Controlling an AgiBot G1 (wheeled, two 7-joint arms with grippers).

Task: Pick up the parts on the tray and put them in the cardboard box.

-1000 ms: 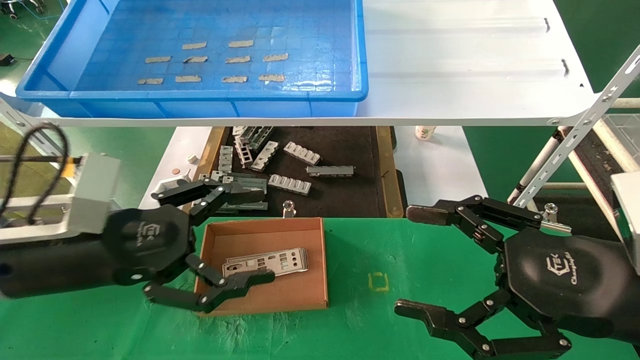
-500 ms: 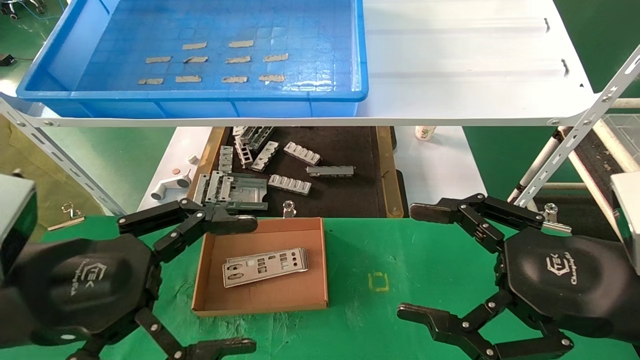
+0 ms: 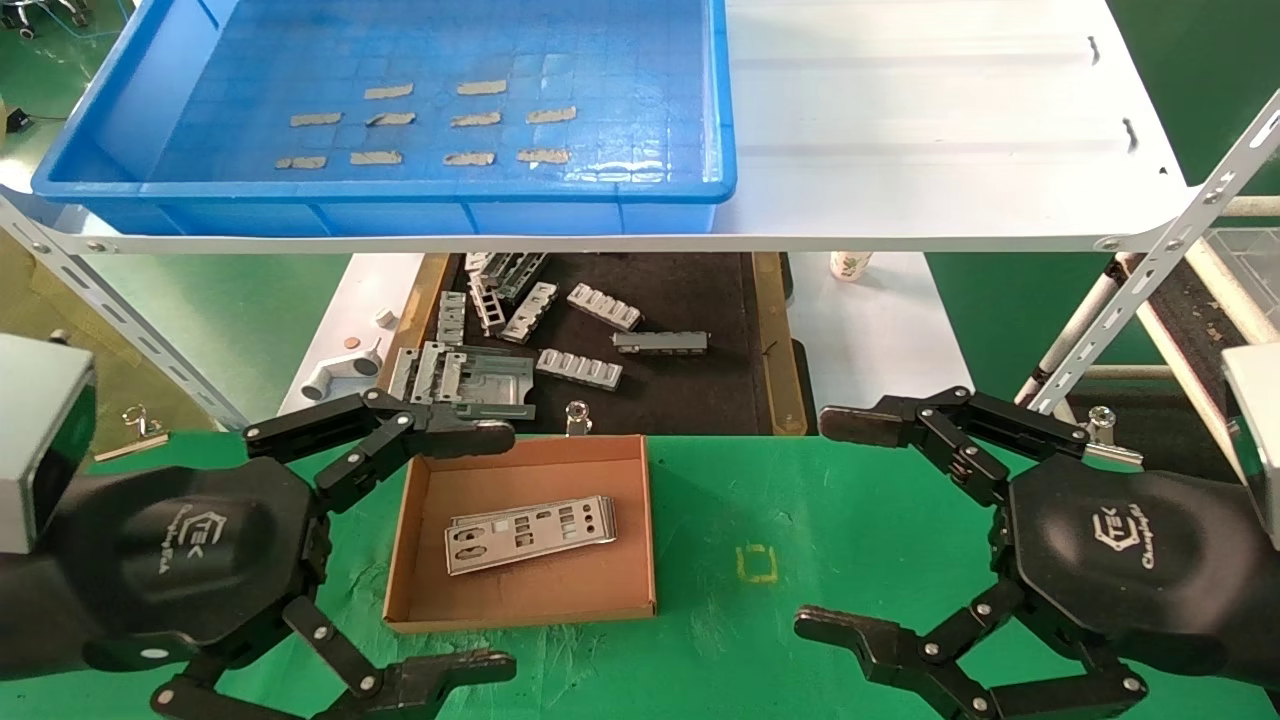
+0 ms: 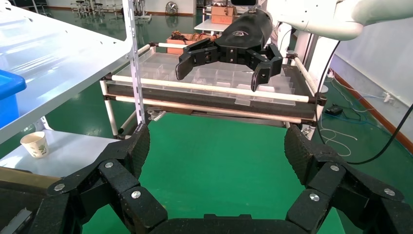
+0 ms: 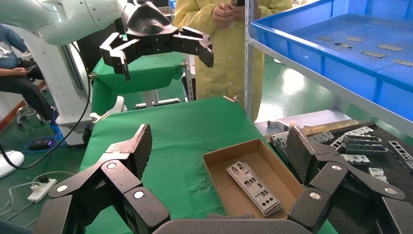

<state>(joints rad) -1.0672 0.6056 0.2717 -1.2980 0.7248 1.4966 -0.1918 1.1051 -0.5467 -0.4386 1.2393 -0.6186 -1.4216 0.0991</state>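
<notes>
A small stack of silver parts (image 3: 530, 533) lies flat in the cardboard box (image 3: 520, 605) on the green cloth. The right wrist view also shows these parts (image 5: 255, 187) inside the box (image 5: 216, 170). The blue tray (image 3: 400, 205) sits on the white shelf behind, and only grey tape strips show on its floor. My left gripper (image 3: 490, 552) hangs open at the box's left side, its fingers spanning the box's width with nothing between them. My right gripper (image 3: 828, 523) stands open over the cloth to the right of the box, also holding nothing.
Below the shelf, a black-floored tray (image 3: 700, 400) holds several grey ribbed brackets. A paper cup (image 3: 850, 265) stands on the lower white surface. Slotted shelf struts (image 3: 1150, 260) slant down at both sides. A person in yellow (image 5: 219, 44) stands beyond the table.
My left gripper has pulled back from over the box toward the near left, leaving the plates lying in the box. The right gripper has hardly moved.
</notes>
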